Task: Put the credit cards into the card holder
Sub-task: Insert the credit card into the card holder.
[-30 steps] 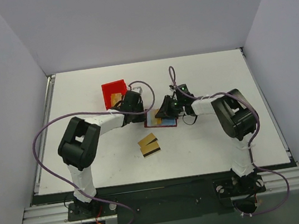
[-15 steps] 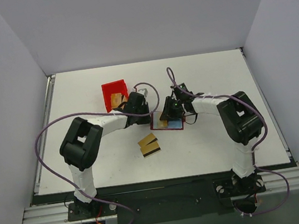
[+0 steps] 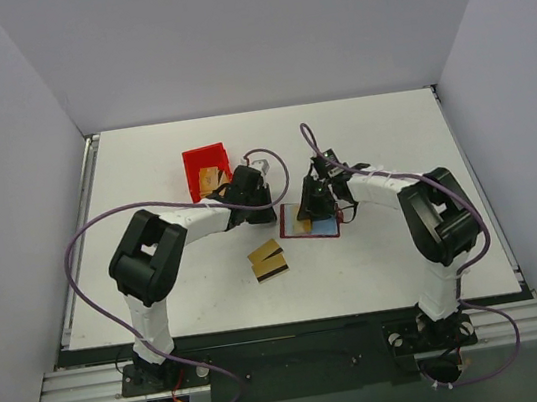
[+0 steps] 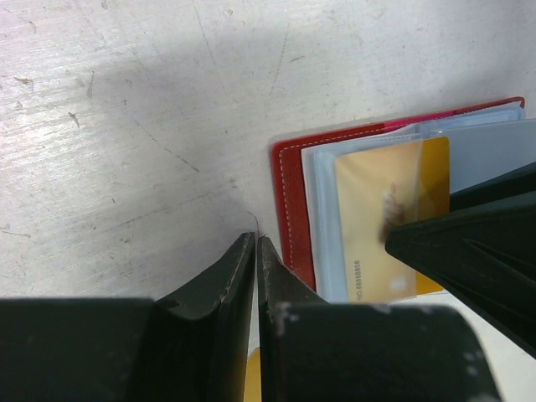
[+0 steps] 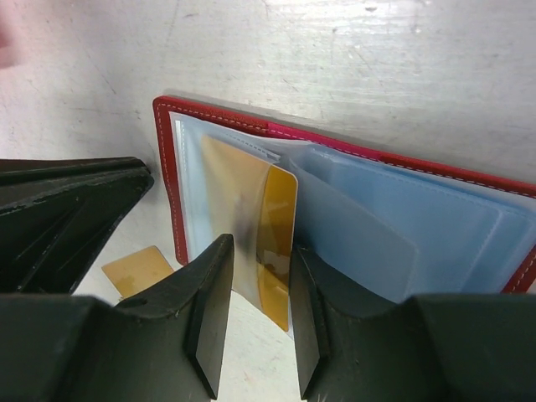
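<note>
The card holder (image 3: 325, 229) lies open on the table, red-edged with clear and light blue slots (image 5: 394, 218). A gold credit card (image 5: 278, 239) sits partly inside a clear slot and stands out of it between the fingers of my right gripper (image 5: 260, 249), which is open; both fingers stand a little off the card. My left gripper (image 4: 255, 241) is shut with nothing seen between its tips, resting on the table at the card holder's red left edge (image 4: 290, 209). Two more credit cards (image 3: 267, 260) lie on the table in front of the card holder.
A bright red open-topped bin (image 3: 207, 168) with something tan inside stands behind my left gripper (image 3: 266, 204). My right gripper (image 3: 312, 203) hangs close over the card holder, a few centimetres from the left one. White walls close the table in on three sides.
My right gripper's jaws have opened off the gold card. The card holder and both grippers have shifted slightly to the right.
</note>
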